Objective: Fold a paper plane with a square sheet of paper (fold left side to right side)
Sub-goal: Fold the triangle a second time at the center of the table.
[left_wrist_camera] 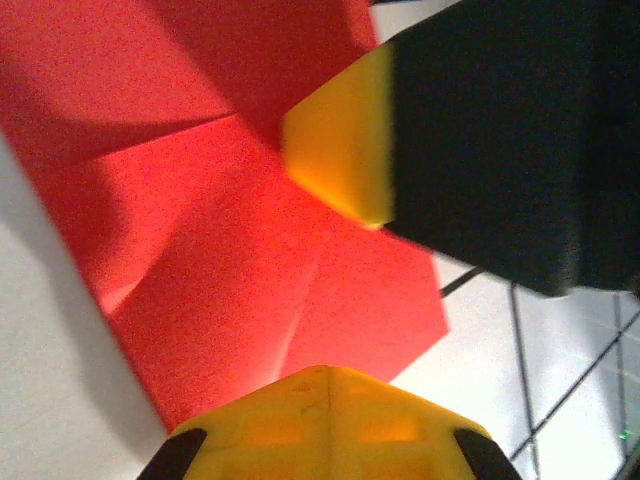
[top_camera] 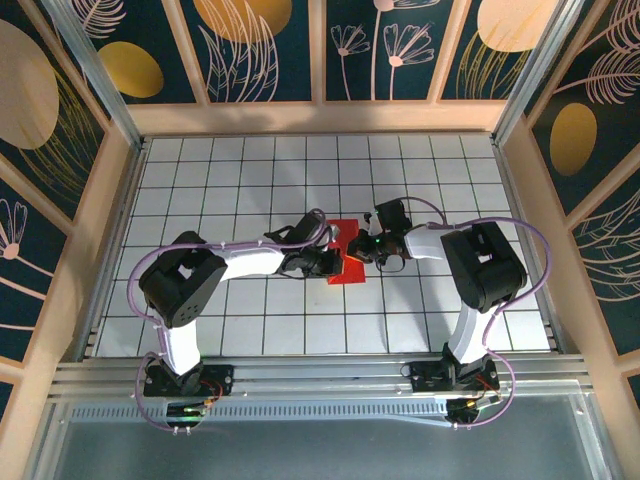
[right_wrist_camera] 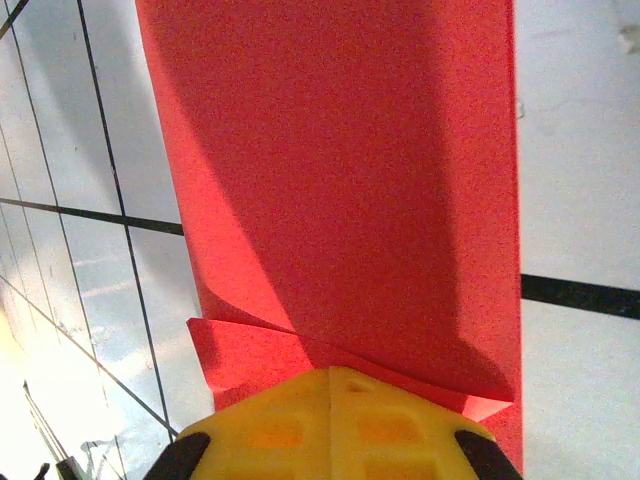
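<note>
The red square sheet of paper [top_camera: 350, 262] lies folded on the white grid table, between both grippers. It shows as a narrow strip with layered flaps [right_wrist_camera: 330, 180] and several creases [left_wrist_camera: 230, 260], not as a pointed paper plane. My left gripper [top_camera: 337, 263] is at the paper's left edge, its yellow tips [left_wrist_camera: 328, 374] shut and resting over the paper. My right gripper [top_camera: 361, 250] comes in from the right, also shut [right_wrist_camera: 332, 372], its tips over a folded edge. The right gripper's yellow finger [left_wrist_camera: 340, 150] shows in the left wrist view, pressing on the paper.
The white tiled table [top_camera: 240, 170] is ringed by wooden walls [top_camera: 320, 118] and metal rails [top_camera: 320, 375]. Both arms bend inward from their bases at the near edge. Purple cables loop beside each arm.
</note>
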### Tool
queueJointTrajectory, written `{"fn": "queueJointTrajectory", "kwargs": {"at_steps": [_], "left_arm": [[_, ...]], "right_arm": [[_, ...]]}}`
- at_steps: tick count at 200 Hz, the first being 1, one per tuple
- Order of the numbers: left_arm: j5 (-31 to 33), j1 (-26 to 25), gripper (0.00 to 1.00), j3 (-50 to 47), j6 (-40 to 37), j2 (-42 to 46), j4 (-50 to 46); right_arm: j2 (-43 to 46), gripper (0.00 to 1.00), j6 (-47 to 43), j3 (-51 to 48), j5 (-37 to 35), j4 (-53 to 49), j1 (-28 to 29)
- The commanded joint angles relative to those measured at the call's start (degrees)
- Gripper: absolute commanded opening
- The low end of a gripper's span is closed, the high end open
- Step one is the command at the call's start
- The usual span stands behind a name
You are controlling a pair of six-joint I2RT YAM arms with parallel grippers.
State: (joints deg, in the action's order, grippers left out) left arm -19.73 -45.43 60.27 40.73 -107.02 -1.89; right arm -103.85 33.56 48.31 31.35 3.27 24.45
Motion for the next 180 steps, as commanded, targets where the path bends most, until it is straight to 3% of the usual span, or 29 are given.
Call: {"fn": "queueJointTrajectory", "kwargs": {"at_steps": [1,59,180], "left_arm": [[-2.9,0.0,0.00,2.8,0.0,-0.2,0.2],[-1.5,0.0,0.00,6.1,-1.5,-5.5,-1.0],[0.5,0.0,0.00,0.6,-1.9,-6.2,-0.7]], "right_arm": [[-1.7,0.00,-1.2,-2.0,-2.8,-3.4,-0.7],[-1.4,0.00,-1.1,-2.4,-2.8,-3.5,-0.7],[-2.3,0.00,-1.9,-2.0,-4.1,-4.9,-0.8]]}}
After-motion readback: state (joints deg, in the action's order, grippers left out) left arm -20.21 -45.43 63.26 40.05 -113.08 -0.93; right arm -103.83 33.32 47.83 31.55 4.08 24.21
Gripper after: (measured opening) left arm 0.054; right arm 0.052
